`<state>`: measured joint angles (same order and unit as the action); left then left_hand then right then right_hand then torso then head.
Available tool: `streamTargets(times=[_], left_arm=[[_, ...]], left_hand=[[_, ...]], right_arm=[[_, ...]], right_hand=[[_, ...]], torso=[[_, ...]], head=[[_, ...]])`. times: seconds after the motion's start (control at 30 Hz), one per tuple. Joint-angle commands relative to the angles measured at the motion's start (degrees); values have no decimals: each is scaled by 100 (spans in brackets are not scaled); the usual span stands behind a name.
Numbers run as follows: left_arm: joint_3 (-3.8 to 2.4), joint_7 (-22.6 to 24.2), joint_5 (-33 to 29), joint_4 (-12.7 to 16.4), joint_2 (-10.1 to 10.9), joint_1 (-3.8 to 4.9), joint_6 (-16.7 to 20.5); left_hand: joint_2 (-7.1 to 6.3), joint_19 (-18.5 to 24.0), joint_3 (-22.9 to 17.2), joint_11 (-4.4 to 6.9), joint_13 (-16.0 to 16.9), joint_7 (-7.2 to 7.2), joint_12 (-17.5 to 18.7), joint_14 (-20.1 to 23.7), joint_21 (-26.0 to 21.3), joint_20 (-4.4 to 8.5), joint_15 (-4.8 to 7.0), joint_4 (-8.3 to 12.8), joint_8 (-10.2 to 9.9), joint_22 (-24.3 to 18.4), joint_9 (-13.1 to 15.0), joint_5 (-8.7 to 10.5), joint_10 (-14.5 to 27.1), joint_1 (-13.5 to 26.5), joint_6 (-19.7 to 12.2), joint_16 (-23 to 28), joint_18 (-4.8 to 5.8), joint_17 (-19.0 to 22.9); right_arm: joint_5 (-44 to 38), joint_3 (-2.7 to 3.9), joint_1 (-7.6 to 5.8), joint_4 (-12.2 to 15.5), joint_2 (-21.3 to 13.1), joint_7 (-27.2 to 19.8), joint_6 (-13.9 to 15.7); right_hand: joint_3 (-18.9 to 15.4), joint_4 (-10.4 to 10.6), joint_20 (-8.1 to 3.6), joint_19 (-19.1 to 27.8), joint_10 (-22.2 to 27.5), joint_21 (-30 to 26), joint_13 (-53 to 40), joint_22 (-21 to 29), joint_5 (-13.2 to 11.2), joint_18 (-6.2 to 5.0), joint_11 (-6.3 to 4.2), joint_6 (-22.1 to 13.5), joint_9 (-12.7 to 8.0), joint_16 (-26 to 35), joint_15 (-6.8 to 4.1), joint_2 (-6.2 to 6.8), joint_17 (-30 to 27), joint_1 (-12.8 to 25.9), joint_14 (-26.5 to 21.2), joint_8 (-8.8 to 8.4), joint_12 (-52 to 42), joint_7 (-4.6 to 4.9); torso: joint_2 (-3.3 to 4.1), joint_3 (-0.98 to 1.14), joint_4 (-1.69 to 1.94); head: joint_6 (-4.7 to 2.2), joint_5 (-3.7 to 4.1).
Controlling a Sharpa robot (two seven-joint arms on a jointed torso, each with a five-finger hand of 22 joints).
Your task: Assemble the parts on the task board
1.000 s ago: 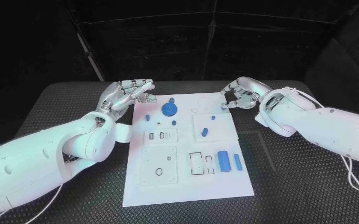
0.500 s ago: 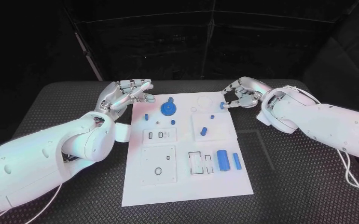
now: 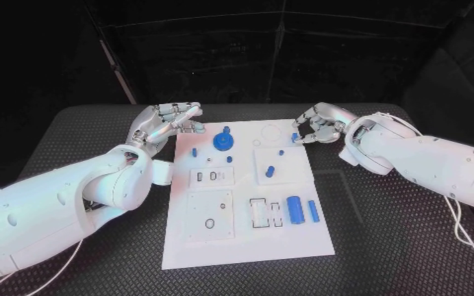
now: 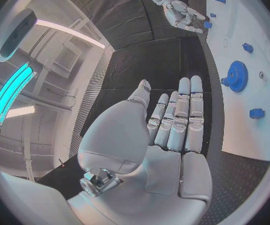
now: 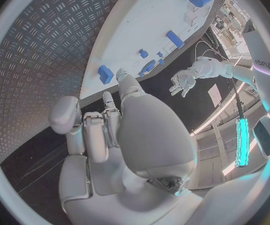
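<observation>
Fingers (image 5: 91, 130) of the right hand (image 3: 318, 126) are curled in, their tips at a small blue block (image 5: 106, 74) that sits at the far right edge of the task board (image 3: 286, 241). In the right wrist view the block lies just ahead of the fingertips; whether they pinch it or only touch it I cannot tell, as the palm hides the contact. Left hand (image 3: 170, 123) hovers at the board's far left corner, fingers (image 4: 178, 120) straight and side by side, palm bare, holding nothing; the blue gear (image 3: 224, 143) stands near it on the board, apart from the fingers.

Handling, by judgement: the parts look like small rigid plastic, light, smooth-faced, likely to slip or tip under a loose pinch. The block is best taken across its two flat sides, thumb against a finger. The blue cylinder (image 3: 294, 208) and the slimmer blue bar (image 3: 313, 213) beside it lie toward the near right of the board; the cylinder will roll, so take it across its middle. The gear is better gripped by its raised hub than by the toothed rim.

Board lies flat on the black desk (image 3: 395, 241), its empty sockets facing up between the two hands
</observation>
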<state>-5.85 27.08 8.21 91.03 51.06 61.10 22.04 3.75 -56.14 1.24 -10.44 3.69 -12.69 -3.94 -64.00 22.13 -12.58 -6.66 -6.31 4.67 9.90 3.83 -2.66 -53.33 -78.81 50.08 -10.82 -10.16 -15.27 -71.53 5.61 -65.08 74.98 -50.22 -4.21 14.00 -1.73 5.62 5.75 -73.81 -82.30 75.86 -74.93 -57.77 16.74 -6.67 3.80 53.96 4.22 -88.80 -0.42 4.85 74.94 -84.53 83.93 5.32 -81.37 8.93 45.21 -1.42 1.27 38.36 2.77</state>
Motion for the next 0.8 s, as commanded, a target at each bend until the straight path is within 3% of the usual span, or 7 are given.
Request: streamTargets(times=[0.03, 0.8], left_arm=[[-6, 6, 22, 19, -8, 5, -89], [-6, 5, 22, -12, -17, 4, -97]], left_hand=[[36, 41, -6, 5, -7, -13, 28, 8, -16, -18, -26, 34, -39, -9, -6, -23, 24, -22, 27, 30, -16, -5], [36, 41, -6, 5, -7, -13, 28, 8, -16, -18, -26, 34, -39, -9, -6, -23, 24, -22, 27, 30, -16, -5]], right_arm=[[-72, 3, -6, -31, 37, 2, -138], [-316, 3, 68, -232, 229, 110, -241]], right_hand=[[1, -32, 2, -36, -20, 3, -462, -7, -32, 70, 11, 51, 7, 1, 8, -81, 1152, 3, 530, 41, -40, -9], [65, -59, 10, -55, -32, 17, -481, -33, -91, 73, 8, 304, 13, -9, 12, -207, 1182, 21, 536, 123, -54, -14]], torso=[[-3, 4, 5], [-6, 7, 2]], head=[[12, 7], [49, -1]])
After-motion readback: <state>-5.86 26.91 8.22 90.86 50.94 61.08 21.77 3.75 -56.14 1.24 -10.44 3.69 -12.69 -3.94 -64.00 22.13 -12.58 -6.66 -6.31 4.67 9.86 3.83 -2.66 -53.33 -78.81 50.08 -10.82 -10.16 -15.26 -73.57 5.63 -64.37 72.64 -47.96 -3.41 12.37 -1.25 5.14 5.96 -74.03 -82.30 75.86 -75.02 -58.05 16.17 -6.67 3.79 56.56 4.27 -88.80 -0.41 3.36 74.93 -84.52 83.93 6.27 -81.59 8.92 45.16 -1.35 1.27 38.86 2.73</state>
